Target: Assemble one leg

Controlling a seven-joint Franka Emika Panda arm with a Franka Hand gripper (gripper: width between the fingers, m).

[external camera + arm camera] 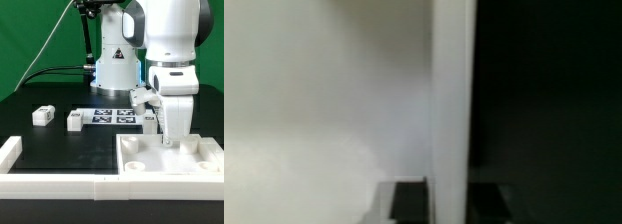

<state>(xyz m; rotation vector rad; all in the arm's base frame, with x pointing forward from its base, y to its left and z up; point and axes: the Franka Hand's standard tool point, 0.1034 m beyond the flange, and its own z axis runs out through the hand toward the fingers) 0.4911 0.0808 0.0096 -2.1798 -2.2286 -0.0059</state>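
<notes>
- Gripper (165, 140): pointed straight down over the back edge of the square tray piece (190, 162), fingertips low at its rim; the jaws are slightly apart; I cannot tell whether anything sits between them
- Outer leg (42, 116): loose on the black table (60, 145), far toward the exterior view's left; well apart from the gripper; tag face visible
- Inner leg (75, 121): loose on the table near the outer leg, just beside the end of the marker board (110, 115) on the exterior view's left; not touched by the arm
- Square tray piece: in the front corner on the exterior view's right, against the white fence (60, 186); corner sockets face up
- Wrist view: I see only a blurred white surface (331, 100) close to the lens; a pale straight edge with a dark finger pad on each side of it; darkness beyond it; no leg can be made out there
</notes>
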